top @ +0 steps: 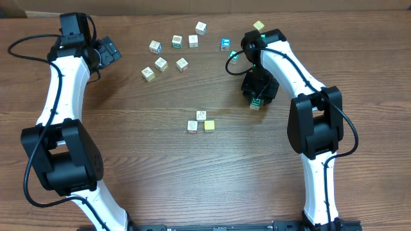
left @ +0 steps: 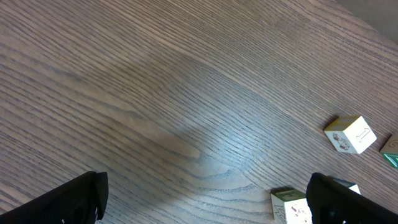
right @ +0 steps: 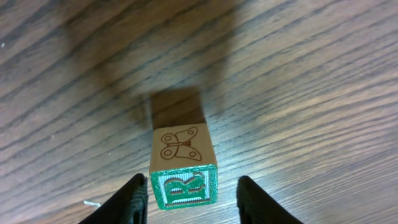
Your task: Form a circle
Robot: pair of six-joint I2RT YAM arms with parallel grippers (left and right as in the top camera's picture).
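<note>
3-cube cluster (top: 201, 116) (triangle, apex away from robot, base running left-right); right gripper (right: 193, 199) loosely straddles butterfly block (right: 183, 149); left gripper (left: 208, 198) spread wide.

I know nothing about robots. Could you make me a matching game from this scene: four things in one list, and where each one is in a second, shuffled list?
Things:
1. left gripper
2. green-edged butterfly block
3. blue block
4. clump of three blocks

Places:
a. middle of the table
b. between the fingers of the right gripper
c. far corner, open, over bare wood
d. far side, next to the right arm

Pairs: 1-c, 2-b, 3-d, 4-a
</note>
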